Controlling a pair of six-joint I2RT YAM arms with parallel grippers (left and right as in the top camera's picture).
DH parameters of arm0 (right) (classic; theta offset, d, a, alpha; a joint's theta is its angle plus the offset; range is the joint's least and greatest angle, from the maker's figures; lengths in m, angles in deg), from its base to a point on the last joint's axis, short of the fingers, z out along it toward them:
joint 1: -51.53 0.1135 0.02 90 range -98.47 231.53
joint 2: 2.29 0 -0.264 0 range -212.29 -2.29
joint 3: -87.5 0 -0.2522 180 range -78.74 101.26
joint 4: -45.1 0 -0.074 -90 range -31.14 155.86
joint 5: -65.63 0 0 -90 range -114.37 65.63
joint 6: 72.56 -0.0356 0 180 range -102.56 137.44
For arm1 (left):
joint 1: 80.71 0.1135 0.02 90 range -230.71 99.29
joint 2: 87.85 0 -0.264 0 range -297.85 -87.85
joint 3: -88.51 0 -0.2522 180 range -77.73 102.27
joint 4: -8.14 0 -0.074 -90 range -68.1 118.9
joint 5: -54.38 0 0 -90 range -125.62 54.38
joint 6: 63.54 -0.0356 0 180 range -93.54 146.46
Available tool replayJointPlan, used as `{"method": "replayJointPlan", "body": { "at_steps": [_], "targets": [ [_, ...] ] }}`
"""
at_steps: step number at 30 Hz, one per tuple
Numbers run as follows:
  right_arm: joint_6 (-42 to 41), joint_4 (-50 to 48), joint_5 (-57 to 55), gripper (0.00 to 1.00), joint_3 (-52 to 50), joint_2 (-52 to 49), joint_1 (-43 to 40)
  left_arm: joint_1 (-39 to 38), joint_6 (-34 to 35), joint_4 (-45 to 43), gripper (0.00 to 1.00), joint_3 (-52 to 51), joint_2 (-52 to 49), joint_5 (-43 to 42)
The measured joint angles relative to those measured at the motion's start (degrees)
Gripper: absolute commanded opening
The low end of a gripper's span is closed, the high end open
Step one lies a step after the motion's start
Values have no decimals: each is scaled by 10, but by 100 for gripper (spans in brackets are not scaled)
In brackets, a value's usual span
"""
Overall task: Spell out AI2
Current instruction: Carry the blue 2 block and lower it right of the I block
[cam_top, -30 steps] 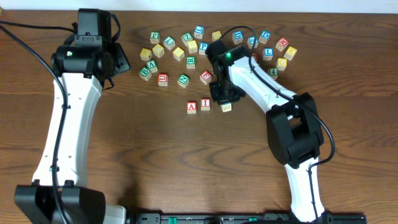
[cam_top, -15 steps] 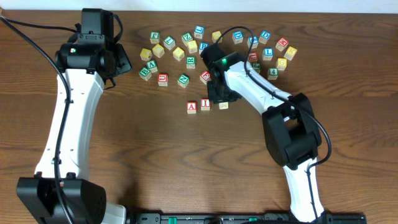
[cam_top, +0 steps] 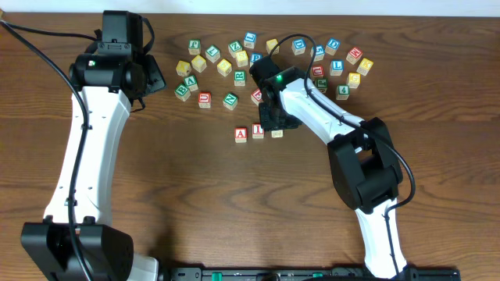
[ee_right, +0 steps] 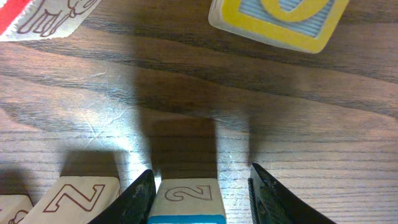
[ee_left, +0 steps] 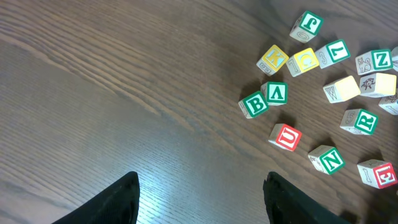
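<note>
Overhead view: the wooden table (cam_top: 195, 203) is filling nearly everything I am looking at. The left arm (cam_top: 82, 148) is reaching up the table's left side and the right arm (cam_top: 328, 117) is stretching in from the right. The left tool (ee_left: 199, 205) is hanging over bare wood to the left of the loose blocks. Its jaws are standing wide apart with nothing between them.

The right tool (cam_top: 274, 123) is pointing down at the end of a short row below the scattered pile of letter blocks (cam_top: 266, 58). In that row the A block (cam_top: 241, 133) and the I block (cam_top: 258, 130) are sitting side by side, about half a block's width apart. The 2 block (cam_top: 276, 133) is sitting just right of the I, close but a touch lower.

From the right wrist, the 2 block is lying between the fingers (ee_right: 134, 199) with its numeral facing up. One finger is pressing against its side. The other is standing a sliver off, with wood showing in the gap, so the jaws are loosely open around it rather than clamping. A block with a Z-like outline (ee_right: 81, 193) is lying just beside it.

From the left wrist, a green B block (ee_left: 254, 104), a red U block (ee_left: 286, 137) and a green N block (ee_left: 328, 160) are lying near the pile's edge.
</note>
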Motion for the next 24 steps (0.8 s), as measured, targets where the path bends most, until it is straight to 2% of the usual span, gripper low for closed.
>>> {"method": "replayJointPlan", "body": {
  "at_steps": [2, 3, 21, 24],
  "targets": [
    [0, 1, 0, 31, 0, 0, 0, 0, 0, 0, 63, 0, 0, 0],
    [0, 1, 0, 30, 0, 0, 0, 0, 0, 0, 63, 0, 0, 0],
    [10, 4, 9, 37, 0, 5, -10, 0, 0, 1, 63, 0, 0, -11],
    [21, -1, 15, 35, 0, 7, -12, 0, 0, 1, 63, 0, 0, -16]
  ]
}}
